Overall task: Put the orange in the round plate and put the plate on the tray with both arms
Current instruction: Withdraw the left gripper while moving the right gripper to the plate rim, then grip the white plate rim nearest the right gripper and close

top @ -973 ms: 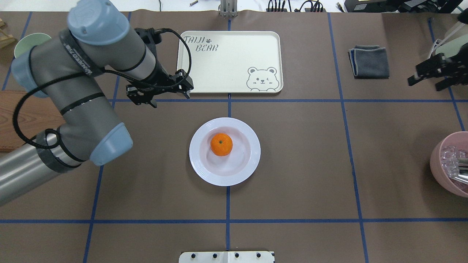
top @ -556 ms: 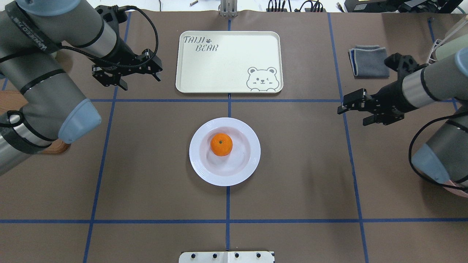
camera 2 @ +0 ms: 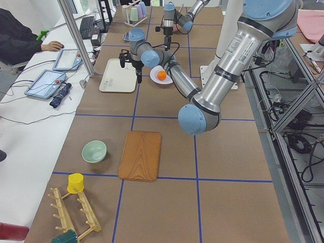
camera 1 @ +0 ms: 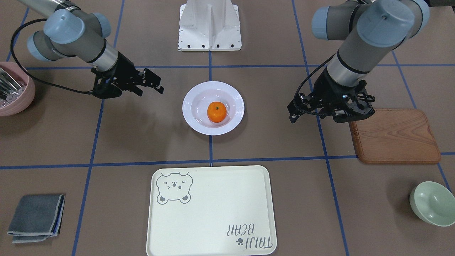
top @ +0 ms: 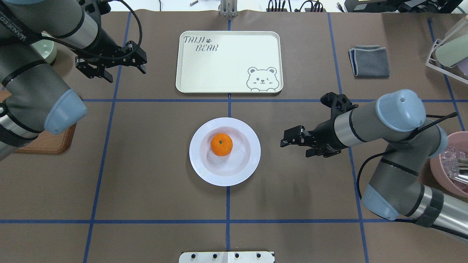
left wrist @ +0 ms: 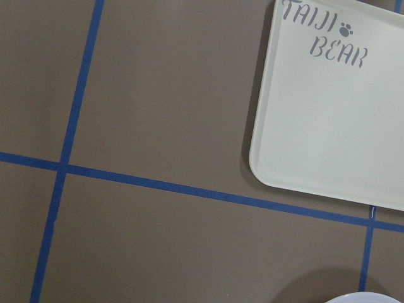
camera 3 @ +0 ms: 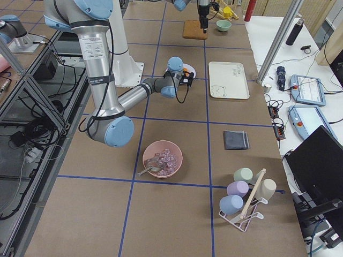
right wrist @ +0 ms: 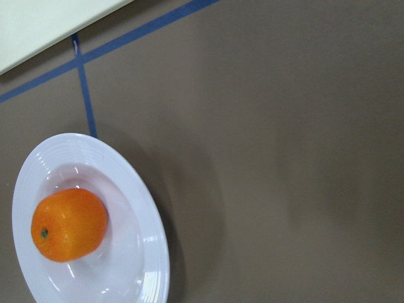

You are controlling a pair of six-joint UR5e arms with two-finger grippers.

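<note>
The orange [top: 221,144] lies in the well of the round white plate [top: 199,166] at the table's centre, also seen from the front as orange [camera 1: 217,112] in plate [camera 1: 193,121]. Beyond the plate lies the cream bear tray [top: 228,62], bare. My right gripper [top: 294,149] is open and empty, just right of the plate's rim and apart from it. Its wrist view shows the orange [right wrist: 68,224] and plate [right wrist: 148,252] at lower left. Left of the tray's near corner, my left gripper [top: 126,75] hangs open and empty, with the tray [left wrist: 334,107] in its wrist view.
A folded grey cloth [top: 369,61] lies right of the tray. A wooden board [camera 1: 394,137] and a green bowl [camera 1: 432,203] are on my left side. A pink bowl [top: 451,168] and a cup rack [camera 3: 246,195] stand at my right. A person [camera 2: 20,40] sits beyond the table.
My right arm has swung in from the far right edge to just beside the plate. My left gripper has drawn back leftward from the tray's corner. Plate and orange have not moved.
</note>
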